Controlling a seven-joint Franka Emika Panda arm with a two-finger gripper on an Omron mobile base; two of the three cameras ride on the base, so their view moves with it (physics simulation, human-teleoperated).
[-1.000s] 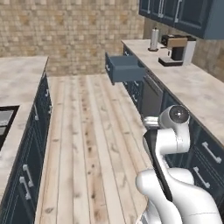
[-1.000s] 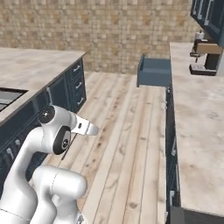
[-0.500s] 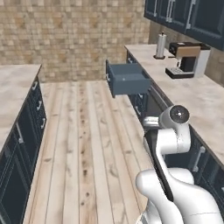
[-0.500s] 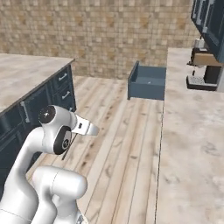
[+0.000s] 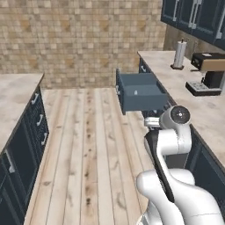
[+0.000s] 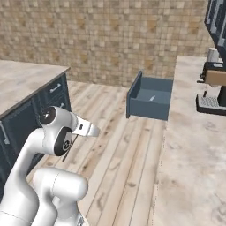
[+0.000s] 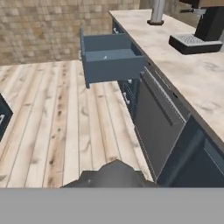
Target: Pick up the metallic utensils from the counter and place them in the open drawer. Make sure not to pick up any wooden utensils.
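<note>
The slate-blue box drawer (image 5: 141,92) stood pulled out over the bare plank floor (image 5: 88,145), its flat front jutting past the dark blue cabinetry (image 7: 157,118), with wide room around it. The gripper's fingers were pressed together; whether they pinched anything could not be told.

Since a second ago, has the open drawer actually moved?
No. The open drawer keeps its place against the counter edge and coffee machine; the whole scene shifted together, so the base drove.

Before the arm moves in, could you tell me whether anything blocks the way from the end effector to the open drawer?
Nothing visible does. In the hand view, bare wooden floor lies between the camera and the open drawer, which juts from the dark blue cabinets, its top uncovered.
</note>
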